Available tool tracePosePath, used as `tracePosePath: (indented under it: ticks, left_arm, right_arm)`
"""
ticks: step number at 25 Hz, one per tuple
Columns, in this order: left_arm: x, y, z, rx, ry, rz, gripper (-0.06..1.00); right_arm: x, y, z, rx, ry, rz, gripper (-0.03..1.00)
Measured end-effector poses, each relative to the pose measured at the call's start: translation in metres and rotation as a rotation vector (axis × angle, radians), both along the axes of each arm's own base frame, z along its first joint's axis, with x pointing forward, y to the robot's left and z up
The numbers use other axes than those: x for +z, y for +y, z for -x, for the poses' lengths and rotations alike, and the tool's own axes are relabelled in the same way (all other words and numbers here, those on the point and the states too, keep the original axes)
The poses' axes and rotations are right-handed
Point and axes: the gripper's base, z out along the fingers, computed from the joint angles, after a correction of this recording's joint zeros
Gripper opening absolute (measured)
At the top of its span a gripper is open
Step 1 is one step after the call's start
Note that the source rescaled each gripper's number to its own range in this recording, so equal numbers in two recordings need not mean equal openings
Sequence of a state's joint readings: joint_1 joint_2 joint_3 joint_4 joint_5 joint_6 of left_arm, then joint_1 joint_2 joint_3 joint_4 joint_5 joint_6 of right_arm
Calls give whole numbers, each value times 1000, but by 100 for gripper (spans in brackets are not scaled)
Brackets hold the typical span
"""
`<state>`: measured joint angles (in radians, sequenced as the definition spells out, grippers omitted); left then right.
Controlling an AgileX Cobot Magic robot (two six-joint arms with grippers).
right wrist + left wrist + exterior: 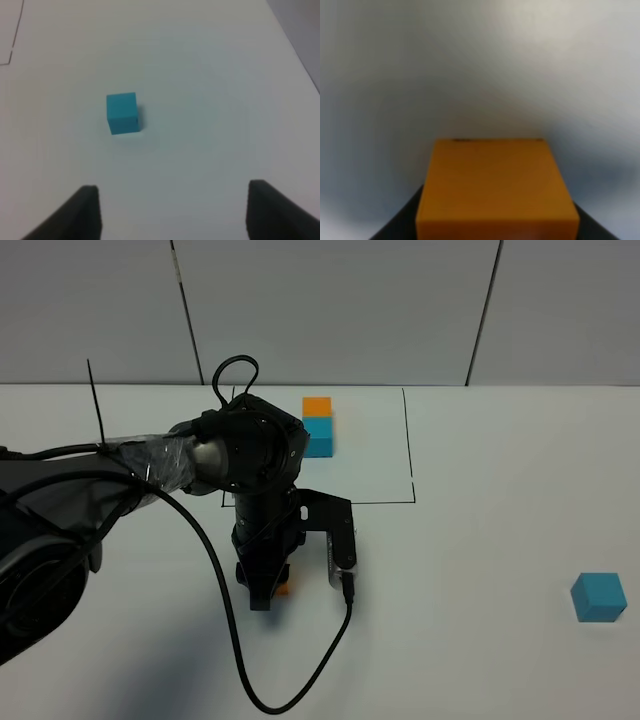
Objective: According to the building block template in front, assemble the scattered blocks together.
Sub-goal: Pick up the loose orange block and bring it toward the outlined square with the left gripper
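The template (pixel 318 427) runs front-to-back, orange end farthest, cubes apparently touching.

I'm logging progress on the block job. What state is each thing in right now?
loose orange cube: clamped between the left jaws.
left gripper: shut on the loose orange cube.
right gripper: open, empty.
loose teal cube: lying free, flat, untouched.
template pair: orange and teal cubes joined, inside the black outline.

Template (pixel 318 425) orange + teal-blue, thin blk outline (pixel 411 455). Loose orange cube (pixel 495 190), loose teal-blue cube (pixel 598 597). Table (pixel 480 570) white. L arm (pixel 250 455) blk.
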<state>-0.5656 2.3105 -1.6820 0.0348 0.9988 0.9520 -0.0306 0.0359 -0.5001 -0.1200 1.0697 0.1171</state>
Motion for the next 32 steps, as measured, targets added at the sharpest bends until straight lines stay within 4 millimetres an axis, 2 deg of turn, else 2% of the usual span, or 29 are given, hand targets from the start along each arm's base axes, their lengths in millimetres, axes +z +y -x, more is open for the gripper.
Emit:
tracePosePath:
  ticks: [17, 18, 20, 23, 26, 29, 32]
  left_arm:
    - [0, 0, 0, -71, 6, -3, 1]
    - [0, 0, 0, -71, 7, -4, 5]
    - [1, 0, 1, -70, 20, -6, 23]
    - [0, 0, 4, -61, 49, -6, 60]
    - [3, 0, 5, -58, 55, -1, 86]
    - [5, 0, 5, -57, 50, 4, 97]
    - [11, 0, 5, -57, 37, 13, 99]
  right_arm:
    - [0, 0, 0, 0, 0, 0, 56]
    - [0, 0, 0, 0, 0, 0, 56]
    - [0, 0, 0, 0, 0, 0, 56]
    - [0, 0, 0, 0, 0, 0, 56]
    - [0, 0, 0, 0, 0, 0, 56]
    - [0, 0, 0, 0, 0, 0, 56]
    - [0, 0, 0, 0, 0, 0, 56]
